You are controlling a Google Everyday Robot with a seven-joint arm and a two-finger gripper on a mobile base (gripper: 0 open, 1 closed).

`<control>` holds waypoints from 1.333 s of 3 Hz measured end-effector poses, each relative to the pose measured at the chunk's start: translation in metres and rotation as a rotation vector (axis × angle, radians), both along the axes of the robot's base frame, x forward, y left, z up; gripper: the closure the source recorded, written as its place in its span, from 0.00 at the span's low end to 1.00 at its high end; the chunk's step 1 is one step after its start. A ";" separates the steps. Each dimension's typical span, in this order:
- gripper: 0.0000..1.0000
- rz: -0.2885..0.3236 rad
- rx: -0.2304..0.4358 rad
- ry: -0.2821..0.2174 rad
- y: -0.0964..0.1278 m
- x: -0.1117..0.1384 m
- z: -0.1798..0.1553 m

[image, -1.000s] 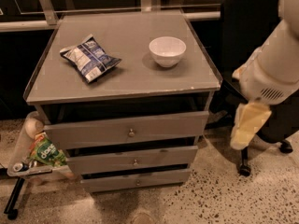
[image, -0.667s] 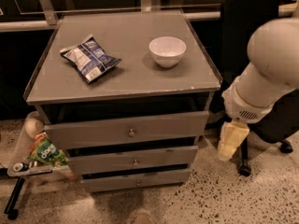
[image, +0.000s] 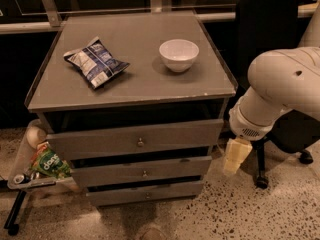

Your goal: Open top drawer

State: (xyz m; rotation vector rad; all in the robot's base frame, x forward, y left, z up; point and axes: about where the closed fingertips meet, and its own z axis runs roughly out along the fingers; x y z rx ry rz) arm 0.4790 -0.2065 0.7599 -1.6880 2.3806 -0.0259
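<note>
Grey three-drawer cabinet (image: 210,86) seen from the front and above. The top drawer (image: 100,143), a wide grey drawer with the tallest front panel, sits directly under the flat cabinet top, with a dark gap between the two. Its long axis runs left to right across the view, and its front faces the camera. A small round metal knob (image: 140,142) sits at the panel's centre and points towards the viewer.

The pale yellow gripper (image: 235,156) hangs from the white robot arm (image: 280,89) to the right of the cabinet. It is just beyond the right end of the top drawer's panel, somewhat below it, near the level of the second, slimmer grey drawer front (image: 115,174). It is well apart from the knob and touches no drawer. Whether the gripper is open or closed cannot be told.

A third slim grey drawer front (image: 120,196) lies lowest. On the cabinet top rest a round white bowl (image: 178,54) and, to its left, a crinkled blue-and-white snack bag (image: 96,61), the two apart.
</note>
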 end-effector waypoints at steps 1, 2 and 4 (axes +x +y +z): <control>0.00 0.005 0.029 -0.015 0.011 0.002 -0.008; 0.00 0.007 0.078 -0.052 0.037 0.029 -0.025; 0.00 0.019 0.108 -0.076 0.077 0.072 -0.059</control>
